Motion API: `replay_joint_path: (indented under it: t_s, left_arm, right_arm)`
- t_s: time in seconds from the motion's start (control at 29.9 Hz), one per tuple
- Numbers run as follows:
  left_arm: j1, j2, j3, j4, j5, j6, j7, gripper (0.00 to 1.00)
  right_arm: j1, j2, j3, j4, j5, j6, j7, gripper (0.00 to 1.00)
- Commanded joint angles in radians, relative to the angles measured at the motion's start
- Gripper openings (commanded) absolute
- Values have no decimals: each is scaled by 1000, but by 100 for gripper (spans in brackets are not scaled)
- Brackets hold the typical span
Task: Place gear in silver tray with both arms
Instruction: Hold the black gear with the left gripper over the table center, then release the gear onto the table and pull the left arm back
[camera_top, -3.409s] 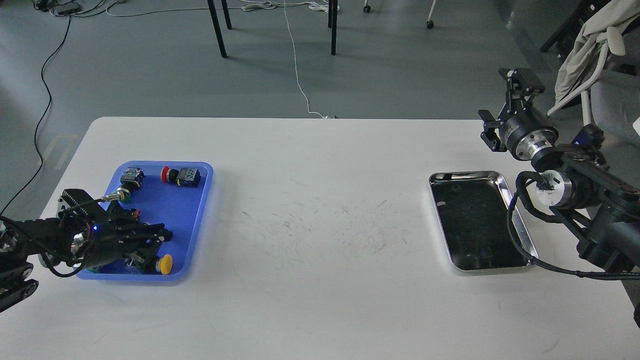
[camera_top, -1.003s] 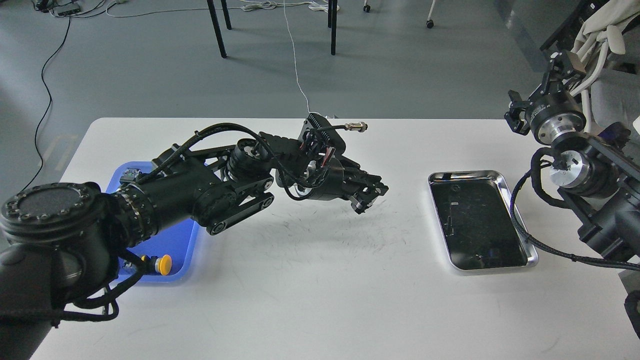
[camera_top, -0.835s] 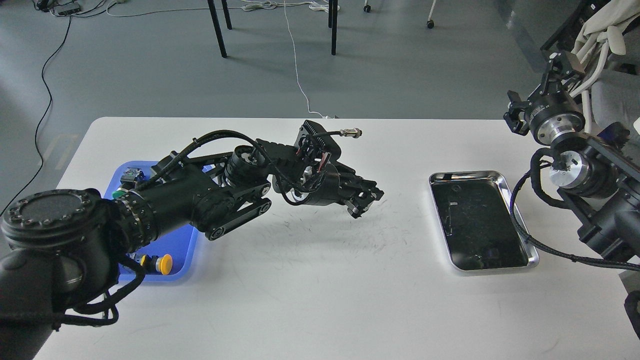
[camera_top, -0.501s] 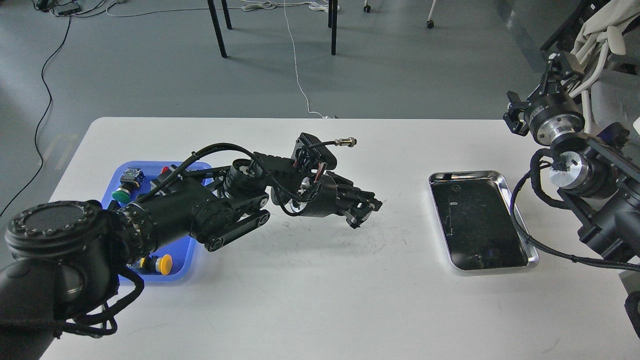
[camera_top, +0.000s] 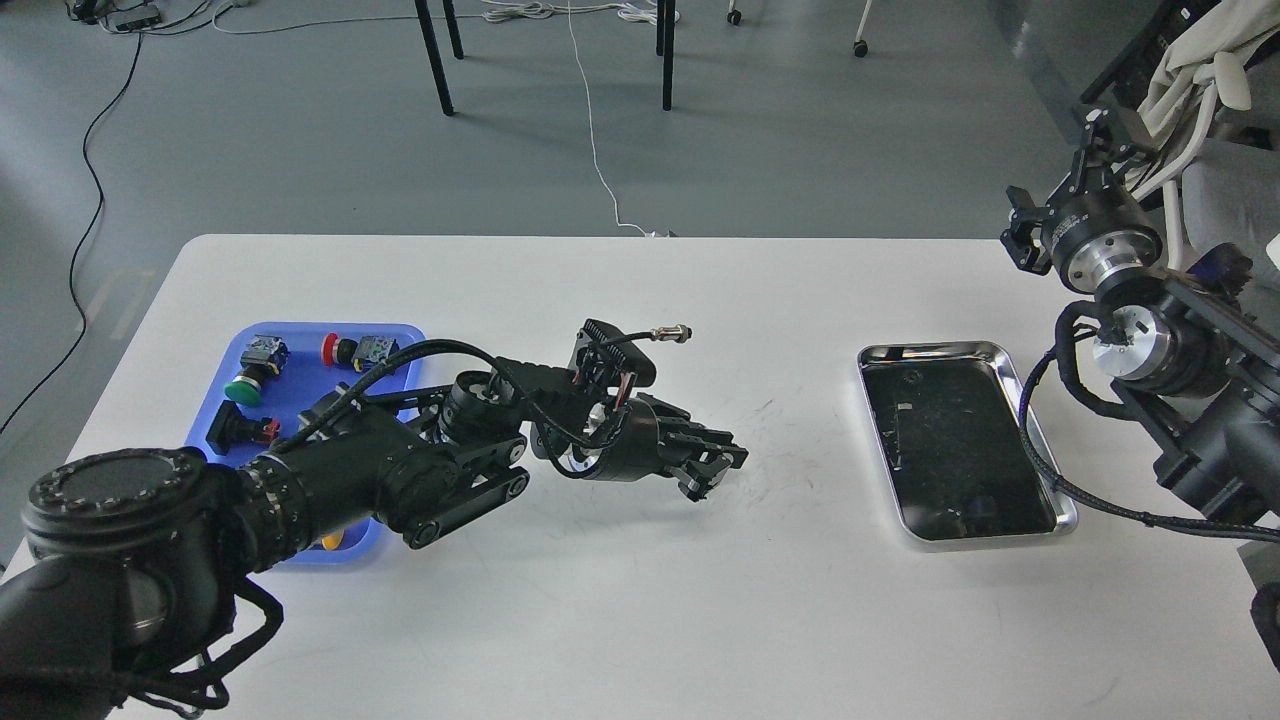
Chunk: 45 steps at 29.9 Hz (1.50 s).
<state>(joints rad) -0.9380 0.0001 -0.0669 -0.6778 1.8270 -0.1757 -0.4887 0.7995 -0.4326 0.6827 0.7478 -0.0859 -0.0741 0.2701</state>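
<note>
The silver tray (camera_top: 1040, 445) lies at the right of the white table, its dark bottom bare. My left arm reaches from the lower left to the table's middle. Its gripper (camera_top: 714, 470) hangs low over the tabletop, well left of the silver tray. Its dark fingers blend together, so their state and anything between them cannot be made out. The gear is hidden or out of view. My right gripper (camera_top: 1095, 130) points up past the table's far right edge, above and behind the silver tray. It is small and dark.
A blue plastic tray (camera_top: 395, 335) at the left holds several push buttons and switches, partly covered by my left arm. A silver cable connector (camera_top: 672, 333) sticks out above the left wrist. Chair legs and cables are on the floor beyond.
The left arm swung from the blue tray to the table's middle, then sank toward the tabletop. The right gripper lifted and shifted slightly right.
</note>
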Motion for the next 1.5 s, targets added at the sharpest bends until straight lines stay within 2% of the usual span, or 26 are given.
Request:
replay_joint_path:
  t_s: [0.0,0.23,0.33,0.74,0.97,1.24,1.47]
  left_arm:
    - [7,0,-2,1,0,1,0,18]
    - [16,0,-7,1,-2,2,0,24]
    - [24,0,-7,1,-2,8,0,31]
    - [28,0,-11,1,-26,10,0,33]
    - [7,0,-59,1,-61,8,0,40]
    - [-102,0,-65,-12,-234,8,0,43]
    - [-150,178,-62,-3,-523,10,0,55]
  right_arm:
    - [3,0,-3,-11,0,0,0,98]
    - [4,-2,-6,-13,-2,0,0,98]
    - [4,-2,-11,-13,-2,-1,0,99]
    - [17,-3,-61,-8,-14,0,-2,99]
    - [84,-18,-207,2,-14,0,-8,99]
    - [222,-41,-422,39,-14,8,-22,99]
    - [332,-40,-575,93,-52,34,-26,99]
